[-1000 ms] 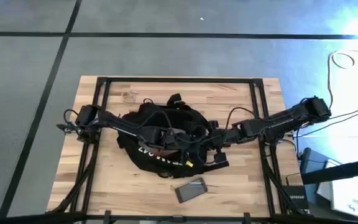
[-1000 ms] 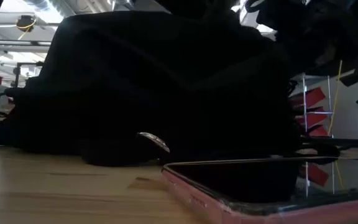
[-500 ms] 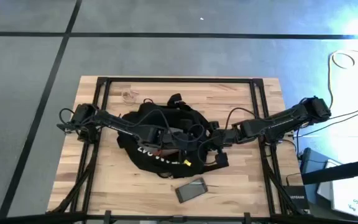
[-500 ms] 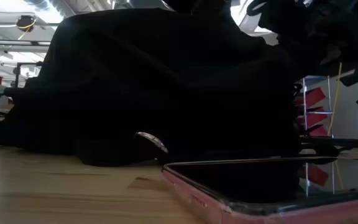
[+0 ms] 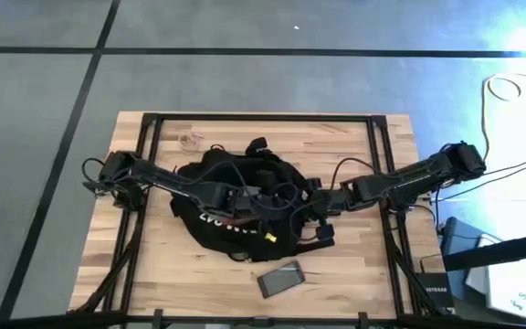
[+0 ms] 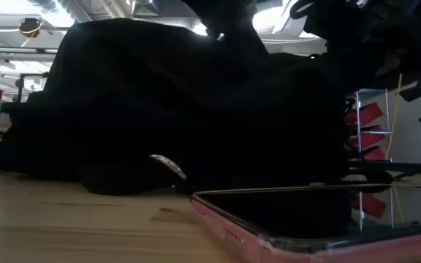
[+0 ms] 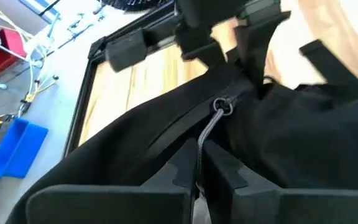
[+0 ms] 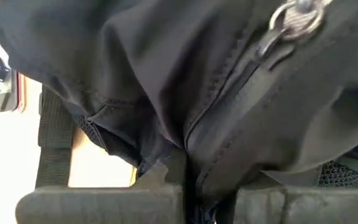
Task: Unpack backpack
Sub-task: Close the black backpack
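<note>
Both grippers clamped on one black backpack at the middle of the desk

One backpack (image 5: 236, 206) lies at the centre of the wooden desk (image 5: 336, 137) in the high view, white lettering on its lower left side. The left gripper (image 5: 265, 212) reaches in from the left of the frame over the bag's middle; in its wrist view its jaws are nearly closed, pinching the grey cord of one zipper pull (image 7: 221, 107) by the closed zip. The right gripper (image 5: 310, 208) comes from the right to the bag's right edge; in its wrist view its jaws are pressed together on a fold of the black fabric beside the zip. One pink-edged tablet (image 5: 280, 278) lies flat just below the bag, apart from it, filling the lower right of the low view.
</note>
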Tool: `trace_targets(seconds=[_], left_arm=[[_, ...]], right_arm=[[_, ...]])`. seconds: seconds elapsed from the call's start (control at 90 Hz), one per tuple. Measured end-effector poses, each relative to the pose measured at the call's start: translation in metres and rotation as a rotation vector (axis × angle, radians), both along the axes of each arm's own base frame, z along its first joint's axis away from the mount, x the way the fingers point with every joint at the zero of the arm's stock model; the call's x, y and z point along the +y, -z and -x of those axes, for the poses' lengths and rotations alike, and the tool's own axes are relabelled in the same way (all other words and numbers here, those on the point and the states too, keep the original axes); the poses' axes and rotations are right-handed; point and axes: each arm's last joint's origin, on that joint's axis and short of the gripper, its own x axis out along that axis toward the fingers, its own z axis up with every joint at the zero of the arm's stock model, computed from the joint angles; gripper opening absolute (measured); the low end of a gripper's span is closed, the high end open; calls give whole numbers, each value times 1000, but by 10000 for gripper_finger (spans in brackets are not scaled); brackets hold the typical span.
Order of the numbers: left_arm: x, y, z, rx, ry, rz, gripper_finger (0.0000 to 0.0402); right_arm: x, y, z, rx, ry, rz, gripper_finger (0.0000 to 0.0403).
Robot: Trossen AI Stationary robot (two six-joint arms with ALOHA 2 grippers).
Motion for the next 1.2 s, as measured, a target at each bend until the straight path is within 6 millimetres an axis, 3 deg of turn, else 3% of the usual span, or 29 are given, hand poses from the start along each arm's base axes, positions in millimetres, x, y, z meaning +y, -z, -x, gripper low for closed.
trace_targets(seconds=[0.811,0.9,1.011,1.1,1.2], left_arm=[[9,-32,30,49,-124,-167,4],[9,-36,31,13,-114,-103,4],[2,-35,29,10,48,78,4],[-3,-28,24,17,125,210,4],[-6,-15,16,47,147,227,4]], right_arm=[[0,4,5,62,-18,-21,17],[0,4,4,56,-17,-23,17],[0,4,4,48,-16,-25,17],[0,3,3,44,-15,-25,17],[1,3,3,40,-15,-25,17]])
